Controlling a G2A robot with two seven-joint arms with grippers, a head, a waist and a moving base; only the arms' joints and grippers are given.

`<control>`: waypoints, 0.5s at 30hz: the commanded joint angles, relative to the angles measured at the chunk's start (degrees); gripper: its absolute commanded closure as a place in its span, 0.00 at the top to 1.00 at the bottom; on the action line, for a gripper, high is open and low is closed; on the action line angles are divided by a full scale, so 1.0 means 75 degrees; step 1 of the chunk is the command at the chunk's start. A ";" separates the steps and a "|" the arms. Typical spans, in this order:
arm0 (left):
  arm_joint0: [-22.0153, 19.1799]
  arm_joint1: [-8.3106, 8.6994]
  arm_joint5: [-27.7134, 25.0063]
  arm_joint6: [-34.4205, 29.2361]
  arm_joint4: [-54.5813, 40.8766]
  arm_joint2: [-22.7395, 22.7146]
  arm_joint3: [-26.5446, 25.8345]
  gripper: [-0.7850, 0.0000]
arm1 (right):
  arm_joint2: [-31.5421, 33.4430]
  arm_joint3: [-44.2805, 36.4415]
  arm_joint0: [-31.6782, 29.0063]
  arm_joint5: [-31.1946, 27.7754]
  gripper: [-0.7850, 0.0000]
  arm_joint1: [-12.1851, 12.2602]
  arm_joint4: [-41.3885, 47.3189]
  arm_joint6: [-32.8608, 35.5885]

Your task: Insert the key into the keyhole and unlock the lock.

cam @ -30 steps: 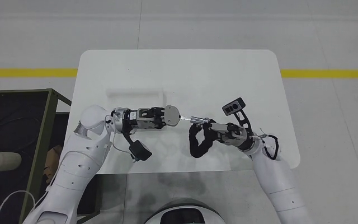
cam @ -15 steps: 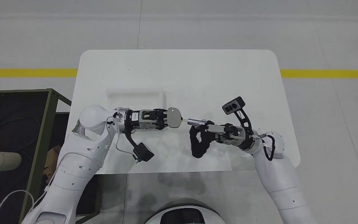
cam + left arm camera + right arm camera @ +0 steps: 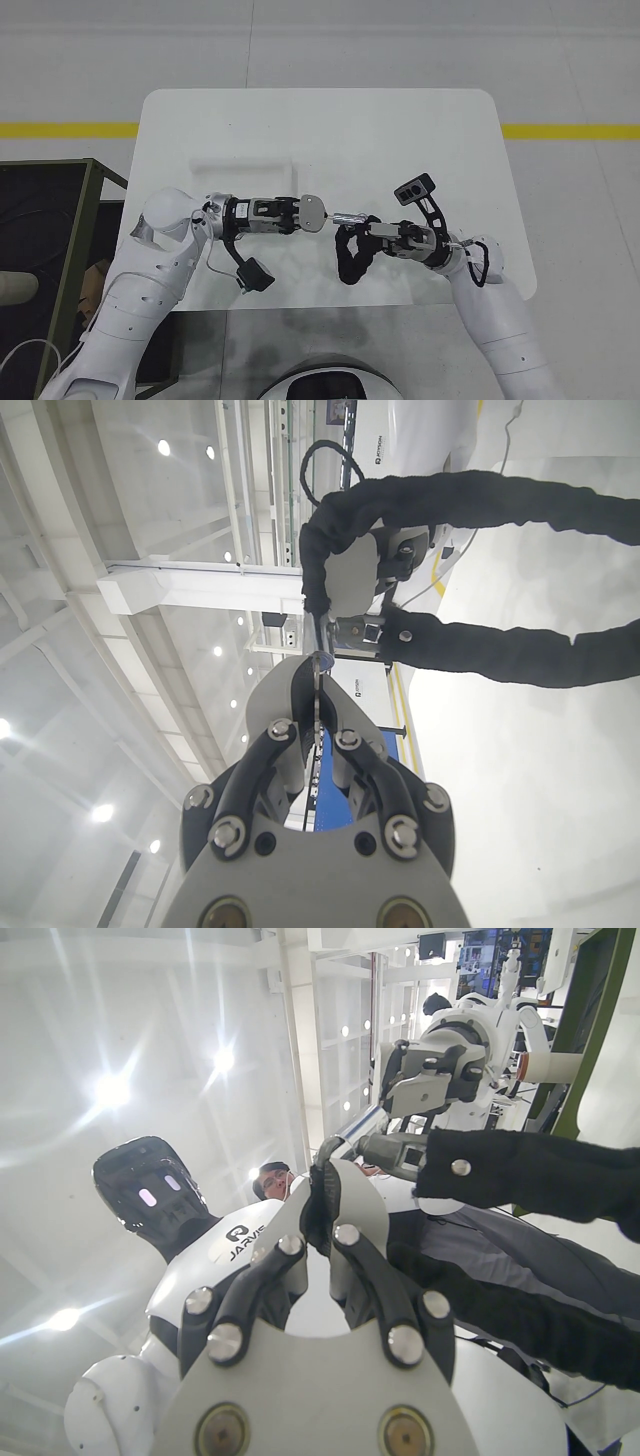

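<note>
Left pincer (image 3: 316, 689) grips the key (image 3: 317, 705), tip at the cable lock (image 3: 350, 632) clamped in the right pincer (image 3: 324, 1180).

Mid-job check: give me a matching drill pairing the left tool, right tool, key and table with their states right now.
Things:
1. left tool
2. right tool
3. key
4. table

States:
A. white, beneath both arms
B. shut on the lock
C. blade tip at the lock's silver cylinder
D. shut on the key

Pairs: 1-D, 2-B, 3-C, 4-A
</note>
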 commanded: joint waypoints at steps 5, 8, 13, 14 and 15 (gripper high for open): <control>0.0018 -0.0001 0.0081 -0.0001 -0.0364 -0.0113 0.0034 1.00 | 0.0049 0.0050 -0.0011 -0.0049 0.00 -0.0007 0.0326 -0.0037; 0.0081 0.0000 -0.0054 -0.0226 -0.0698 -0.0259 0.0179 1.00 | 0.0146 0.0081 0.0002 -0.0102 0.00 -0.0003 0.0520 -0.0024; 0.0171 -0.0004 -0.0642 -0.0395 -0.1185 -0.0302 0.0469 1.00 | 0.0254 0.0099 -0.0023 -0.0072 0.00 -0.0006 0.0834 -0.0157; 0.0171 -0.0004 -0.0642 -0.0395 -0.1185 -0.0302 0.0469 1.00 | 0.0254 0.0099 -0.0023 -0.0072 0.00 -0.0006 0.0834 -0.0157; 0.0171 -0.0004 -0.0642 -0.0395 -0.1185 -0.0302 0.0469 1.00 | 0.0254 0.0099 -0.0023 -0.0072 0.00 -0.0006 0.0834 -0.0157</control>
